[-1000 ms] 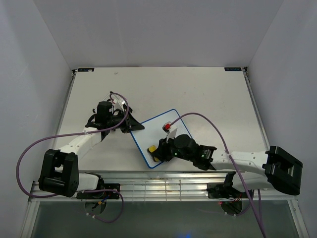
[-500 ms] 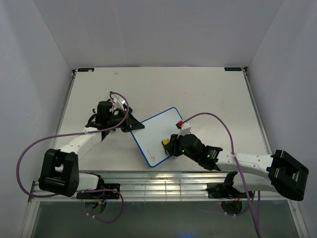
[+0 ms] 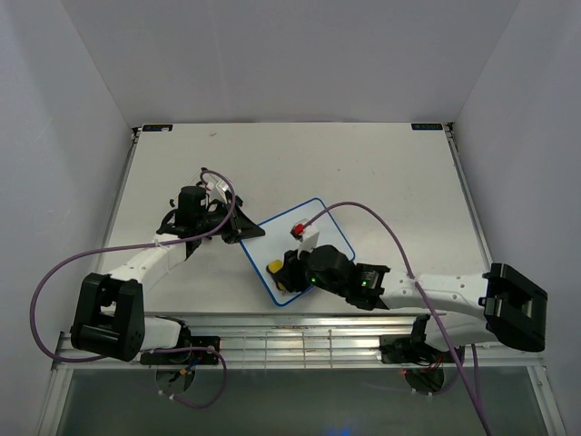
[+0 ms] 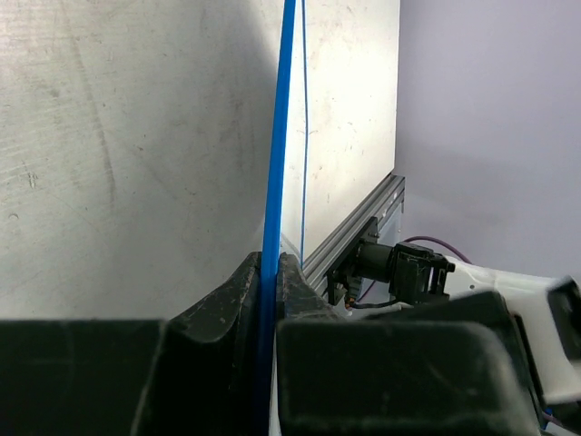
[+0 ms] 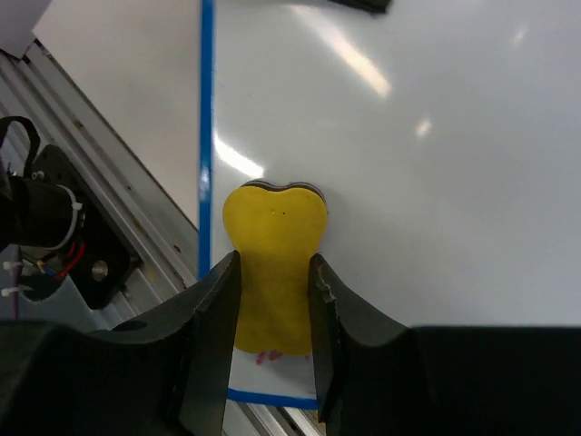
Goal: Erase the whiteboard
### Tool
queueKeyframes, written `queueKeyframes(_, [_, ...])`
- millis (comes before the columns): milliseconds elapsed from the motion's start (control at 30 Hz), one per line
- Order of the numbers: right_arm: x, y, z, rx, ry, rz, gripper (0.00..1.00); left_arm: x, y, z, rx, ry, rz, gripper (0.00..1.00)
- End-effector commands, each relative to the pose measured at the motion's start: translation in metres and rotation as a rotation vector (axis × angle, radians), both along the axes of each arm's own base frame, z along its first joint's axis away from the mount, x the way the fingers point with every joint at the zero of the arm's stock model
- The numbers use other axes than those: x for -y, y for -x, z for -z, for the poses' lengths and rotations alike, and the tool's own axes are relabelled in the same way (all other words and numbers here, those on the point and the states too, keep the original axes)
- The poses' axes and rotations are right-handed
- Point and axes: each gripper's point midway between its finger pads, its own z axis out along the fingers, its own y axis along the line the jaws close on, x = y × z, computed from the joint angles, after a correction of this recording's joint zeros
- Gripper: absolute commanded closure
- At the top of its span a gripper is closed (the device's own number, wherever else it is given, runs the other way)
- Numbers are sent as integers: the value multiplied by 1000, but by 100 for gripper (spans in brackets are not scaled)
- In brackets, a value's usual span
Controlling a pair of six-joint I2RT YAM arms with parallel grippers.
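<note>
The whiteboard (image 3: 283,238), glossy white with a thin blue frame, is held slanted above the table between the two arms. My left gripper (image 3: 243,232) is shut on its left edge; in the left wrist view the blue frame (image 4: 277,136) runs straight into the shut gripper (image 4: 270,272). My right gripper (image 3: 281,274) is shut on a yellow eraser (image 3: 274,267) pressed on the board near its near-left corner. The right wrist view shows the eraser (image 5: 272,272) clamped in the gripper (image 5: 272,266) on the whiteboard (image 5: 408,163), with small red marks (image 5: 269,357) just below it.
An aluminium rail (image 3: 272,332) runs along the table's near edge, close to the board's near corner, and shows as a rail (image 5: 100,182) in the right wrist view too. Purple cables (image 3: 363,214) loop over both arms. Grey walls enclose the table on three sides.
The right gripper swept the eraser from the board's near-left corner to the right side, then back left to the near corner. The left gripper and the board stayed put.
</note>
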Motion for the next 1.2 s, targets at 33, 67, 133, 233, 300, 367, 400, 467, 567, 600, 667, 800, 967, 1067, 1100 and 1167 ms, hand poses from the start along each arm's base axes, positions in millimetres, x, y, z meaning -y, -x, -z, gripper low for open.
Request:
queueKeyframes(33, [-36, -3, -32, 77, -2, -51, 72, -13, 4, 28, -48, -111, -62, 100])
queueKeyframes(67, [-39, -5, -26, 81, 22, -53, 72, -12, 4, 28, -47, -106, -54, 100])
queueKeyframes(133, [-45, -9, -29, 102, 36, -60, 72, -11, 5, 26, -42, -99, -43, 100])
queueKeyframes(233, [-44, -9, -8, 87, 103, -66, 72, -10, 4, 23, -34, -95, -35, 100])
queueKeyframes(300, [-37, -5, 0, 73, 114, -71, 72, -9, 2, 21, -33, -94, -30, 100])
queueKeyframes(367, [-24, 7, 14, 38, 113, -94, 71, -8, 1, 21, -33, -96, -26, 100])
queueKeyframes(400, [-19, 10, 18, 25, 113, -98, 71, -8, -1, 20, -34, -96, -27, 100])
queueKeyframes(467, [-10, 20, 23, -7, 96, -108, 71, -8, -1, 22, -38, -99, -25, 100])
queueKeyframes(567, [12, 33, 45, -47, 104, -112, 71, -8, -1, 22, -38, -97, -24, 100])
queueKeyframes(600, [23, 36, 59, -60, 128, -102, 71, -8, -1, 21, -37, -95, -26, 100])
queueKeyframes(667, [31, 36, 62, -62, 133, -87, 71, -9, -2, 19, -28, -96, -37, 100])
queueKeyframes(800, [31, 35, 59, -45, 157, -78, 71, -9, -1, 20, -37, -92, -44, 100])
queueKeyframes(967, [-14, 37, 27, 16, 145, -111, 71, -9, 1, 20, -38, -80, -52, 100])
queueKeyframes(1067, [-37, 42, 5, 50, 74, -108, 71, -9, 2, 20, -47, -76, -62, 100])
queueKeyframes(1100, [-41, 42, 1, 57, 55, -100, 71, -9, 2, 20, -47, -74, -65, 100])
queueKeyframes(1167, [-43, 29, -2, 74, 40, -18, 71, -9, 3, 19, -51, -69, -66, 100])
